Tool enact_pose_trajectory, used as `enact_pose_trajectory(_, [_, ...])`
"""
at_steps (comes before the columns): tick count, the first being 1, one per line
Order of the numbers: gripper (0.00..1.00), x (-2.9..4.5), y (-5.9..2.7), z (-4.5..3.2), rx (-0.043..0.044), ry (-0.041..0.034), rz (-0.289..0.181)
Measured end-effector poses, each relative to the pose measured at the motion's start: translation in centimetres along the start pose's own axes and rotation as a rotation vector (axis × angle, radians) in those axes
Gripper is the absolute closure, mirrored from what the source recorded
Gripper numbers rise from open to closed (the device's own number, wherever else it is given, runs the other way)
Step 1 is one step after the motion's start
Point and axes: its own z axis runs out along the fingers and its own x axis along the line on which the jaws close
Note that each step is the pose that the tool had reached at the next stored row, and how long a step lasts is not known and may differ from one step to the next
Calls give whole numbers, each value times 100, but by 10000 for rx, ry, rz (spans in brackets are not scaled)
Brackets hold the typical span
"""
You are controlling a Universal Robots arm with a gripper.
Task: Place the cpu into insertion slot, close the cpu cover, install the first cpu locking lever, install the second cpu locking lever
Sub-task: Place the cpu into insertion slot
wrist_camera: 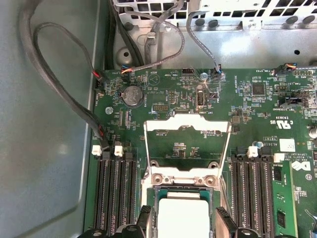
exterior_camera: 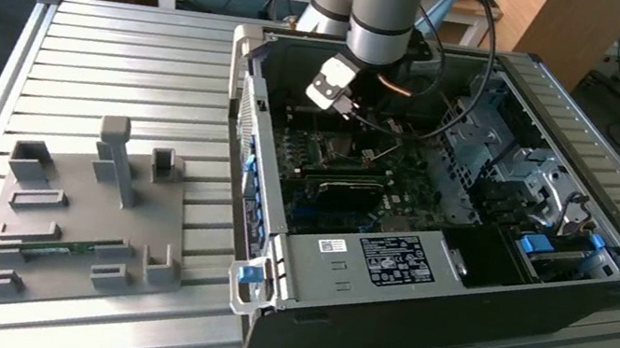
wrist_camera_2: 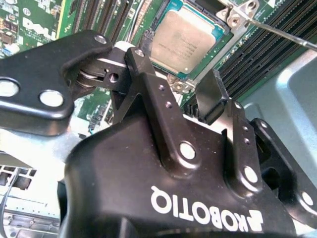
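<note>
The cpu, a flat silvery square chip, lies in the insertion slot on the green motherboard. The cpu cover, a thin metal frame with a square window, stands swung up from its hinge beside the slot. My gripper hangs open just above the chip. One black finger and the other sit either side of the chip and hold nothing. A thin metal locking lever sticks out raised past the slot's corner.
Long black memory slots flank the socket. Grey cables loop along the case wall, and a drive cage stands inside the black case. On the slatted table lies a grey fixture plate.
</note>
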Motion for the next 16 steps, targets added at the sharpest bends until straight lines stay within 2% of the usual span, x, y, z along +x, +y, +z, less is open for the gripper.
enact_pose_trajectory(7, [39, 0, 36, 5, 429, -51, 16])
enact_pose_trajectory(12, [39, 0, 40, 5, 451, -51, 15])
enact_pose_trajectory(14, [39, 1, 43, 5, 524, -52, 22])
enact_pose_trajectory(16, [39, 1, 45, 3, 654, -59, 33])
